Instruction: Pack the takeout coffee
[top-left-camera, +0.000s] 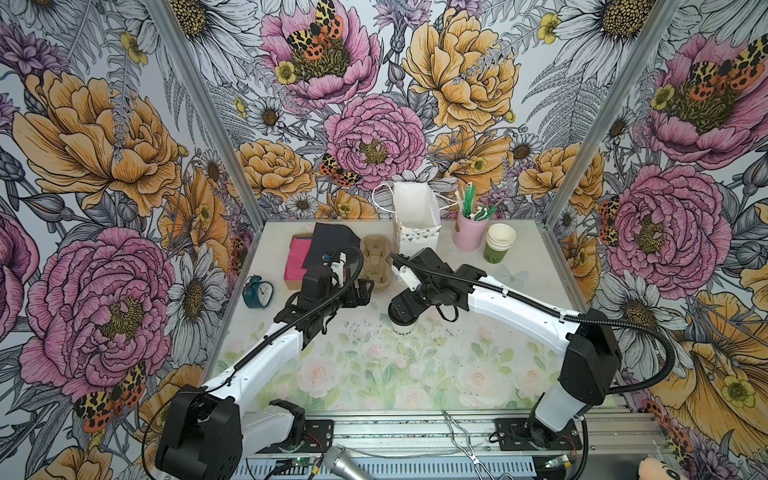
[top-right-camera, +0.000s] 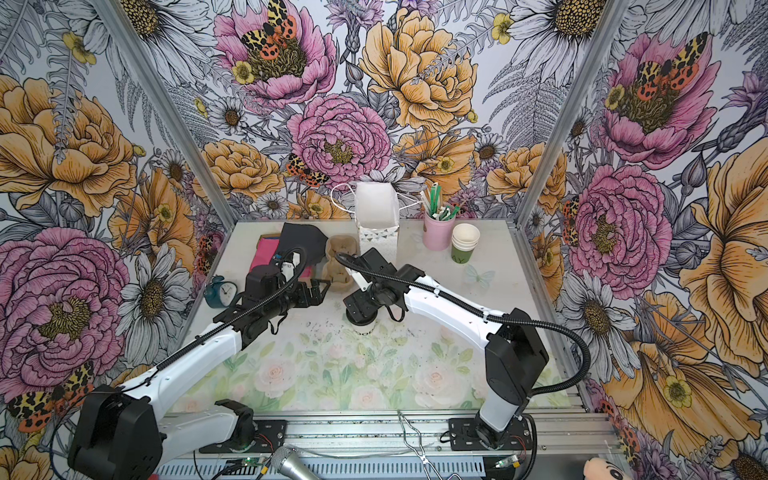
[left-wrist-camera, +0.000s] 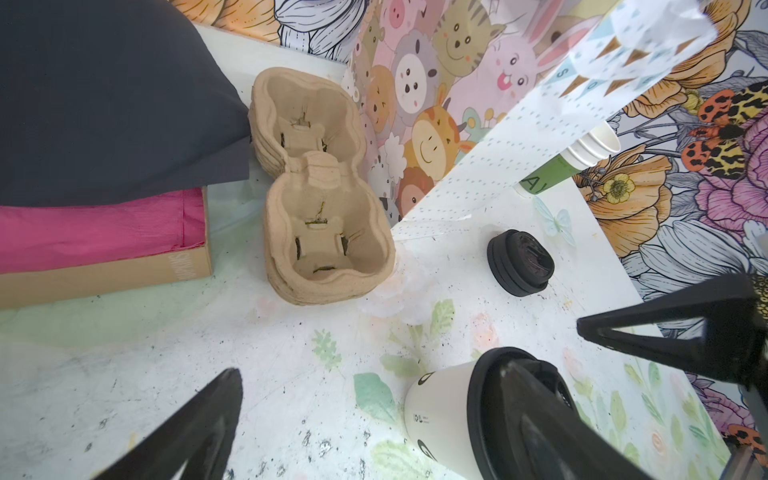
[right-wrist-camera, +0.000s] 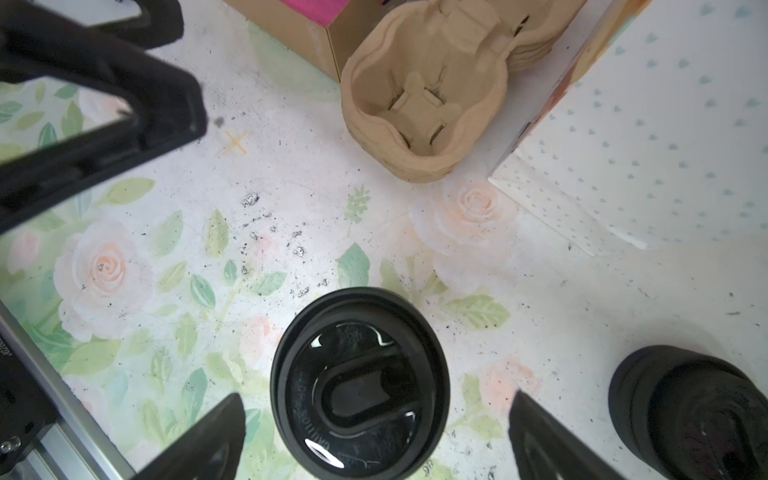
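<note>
I'm looking into a robot test cell dressed up as a coffee counter. Flowered wall panels hang on bare aluminium posts, and a metal rail along the front edge carries the robot's base plates, with a microphone lying beside it. On the rose-print table I see pulp cup carriers, stacked paper cups, a pink pot of stirrers, a gift bag and the takeout coffee
</note>
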